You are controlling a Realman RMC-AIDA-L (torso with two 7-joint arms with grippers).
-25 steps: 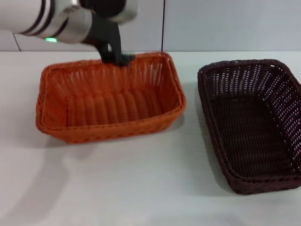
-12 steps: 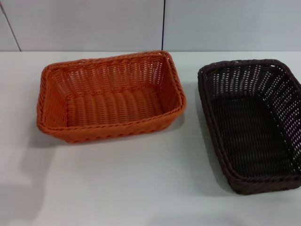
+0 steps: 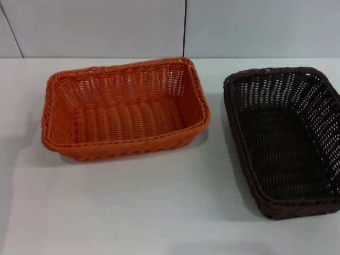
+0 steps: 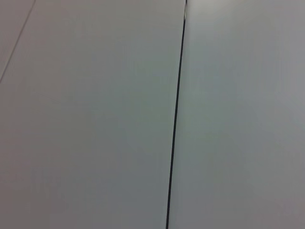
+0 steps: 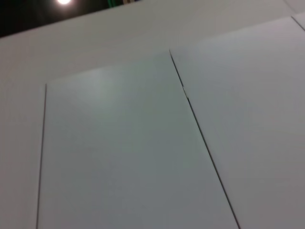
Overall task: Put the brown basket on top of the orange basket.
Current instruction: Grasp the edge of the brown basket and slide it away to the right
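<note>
- Orange basket (image 3: 125,109) sits upright on the white table (image 3: 159,207), on the robot's left
- Brown basket (image 3: 284,139) rests upright on the same table to the right, well apart from the orange one
- Neither gripper shows in any view, so jaw state cannot be told; both wrist cameras see only pale wall panels (image 4: 95,119)

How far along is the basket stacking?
Done: nothing visible. The brown basket sits on the table, apart from the orange basket and to its right. In hand: nothing; neither gripper shows in any view. Left: grasp the brown basket, lift it, set it on the orange one.
</note>
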